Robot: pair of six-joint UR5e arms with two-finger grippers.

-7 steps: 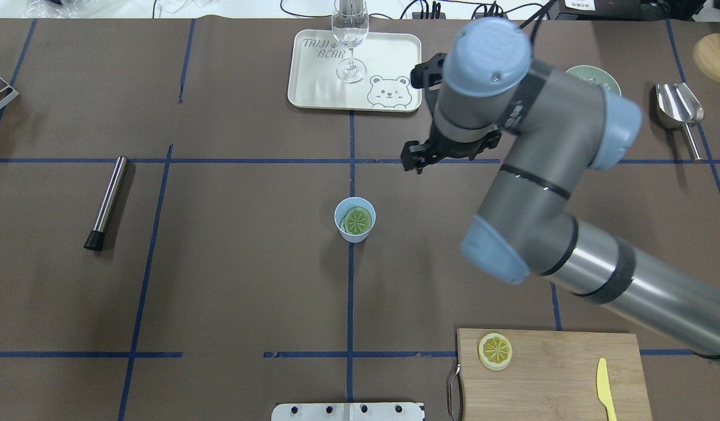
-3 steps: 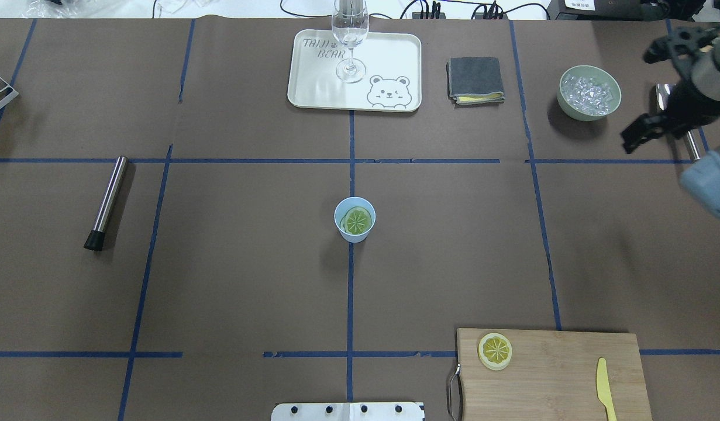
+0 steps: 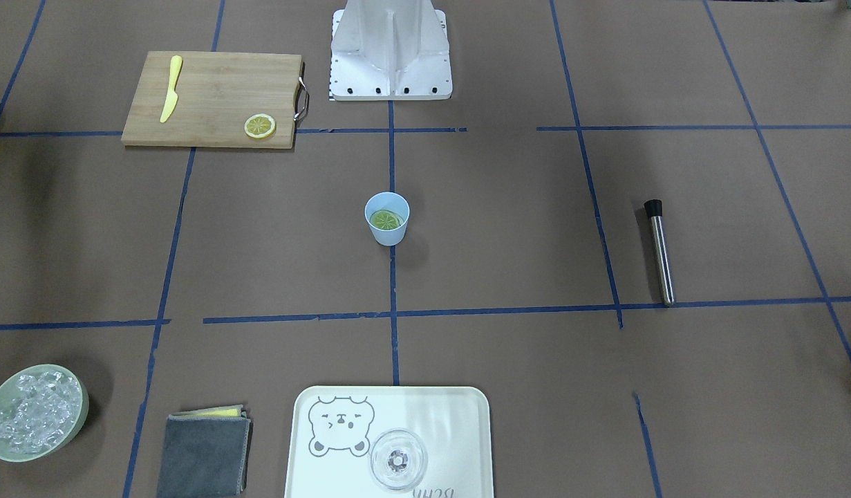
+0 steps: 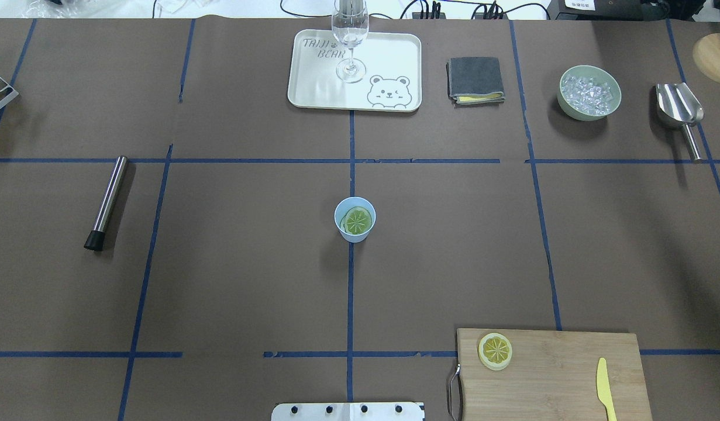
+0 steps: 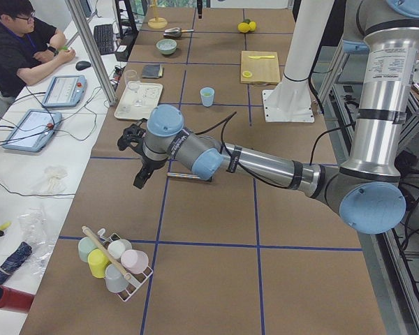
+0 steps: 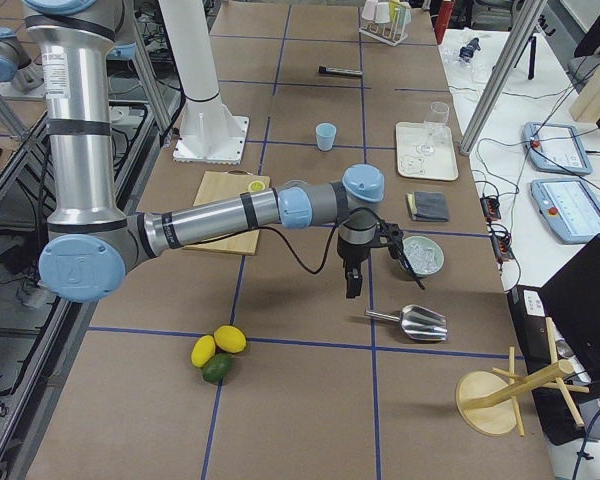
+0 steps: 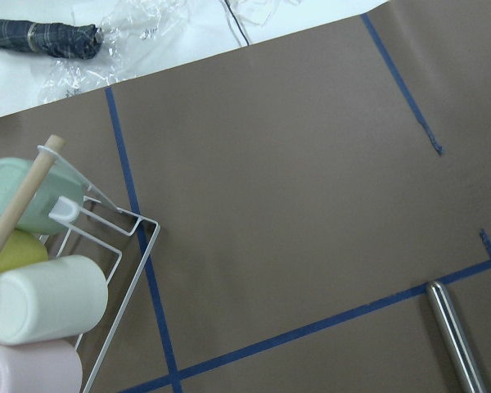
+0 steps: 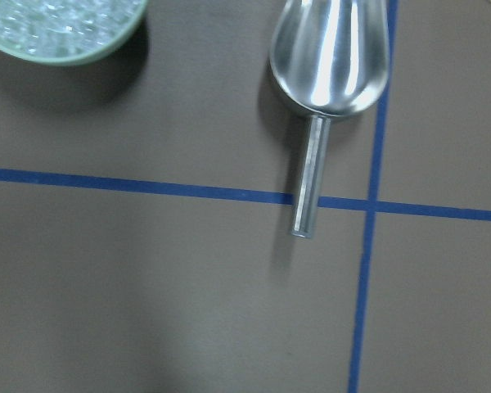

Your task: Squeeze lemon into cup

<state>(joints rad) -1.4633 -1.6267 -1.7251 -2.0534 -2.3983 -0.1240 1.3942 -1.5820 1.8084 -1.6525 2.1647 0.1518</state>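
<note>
The table [image 4: 248, 280] is showing brown paper crossed by a grid of blue tape lines. The cup [image 3: 388, 236] is showing light blue, and the lemon slice [image 4: 357, 220] inside it is looking yellow-green with pale spokes. The second slice [image 4: 495, 351] is showing a yellow rind around a pale face, against a light wood-grain board [image 4: 558, 380] with a yellow knife [image 4: 604, 386]. The cream tray [image 4: 389, 58] is carrying a grey bear drawing and grey lettering. The cloth [image 4: 475, 75] is showing dark grey over a yellow edge, and the bowl [image 4: 573, 112] pale green. The rod [image 4: 109, 196] is gleaming silver with a black tip. The left arm [image 5: 265, 164] and right arm [image 6: 210, 218] are showing grey with light-blue joints.
</note>
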